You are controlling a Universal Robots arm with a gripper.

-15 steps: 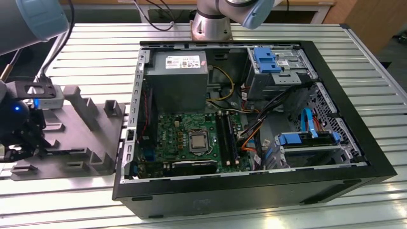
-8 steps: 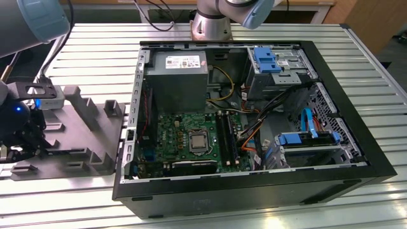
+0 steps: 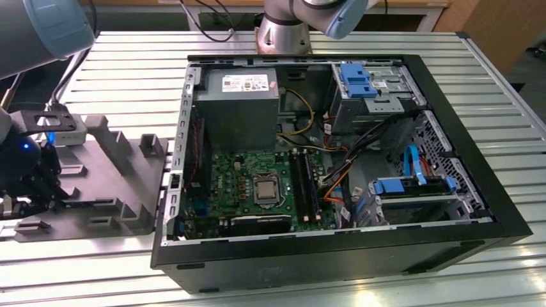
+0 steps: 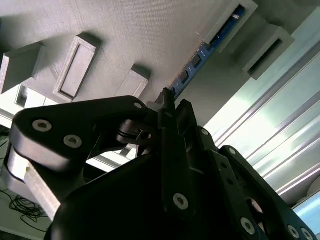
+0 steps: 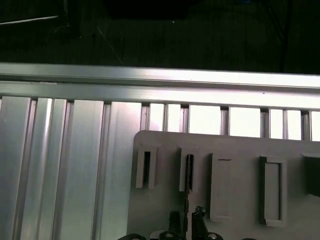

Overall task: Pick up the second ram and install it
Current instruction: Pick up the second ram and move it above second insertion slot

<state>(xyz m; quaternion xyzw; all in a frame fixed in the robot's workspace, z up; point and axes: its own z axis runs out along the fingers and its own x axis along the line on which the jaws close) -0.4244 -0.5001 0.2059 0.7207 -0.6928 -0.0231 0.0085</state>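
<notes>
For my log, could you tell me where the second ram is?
In the second wrist view, the second ram stands edgewise in a slot of the gray holder, at the gripper.

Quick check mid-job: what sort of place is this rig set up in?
Most likely a lab or workshop bench for computer assembly: a slatted aluminium table carries an open computer case with its motherboard exposed, and beside it a grey holder tray with a memory stick standing in a slot.

Slatted table: grey fixture, computer case
</notes>
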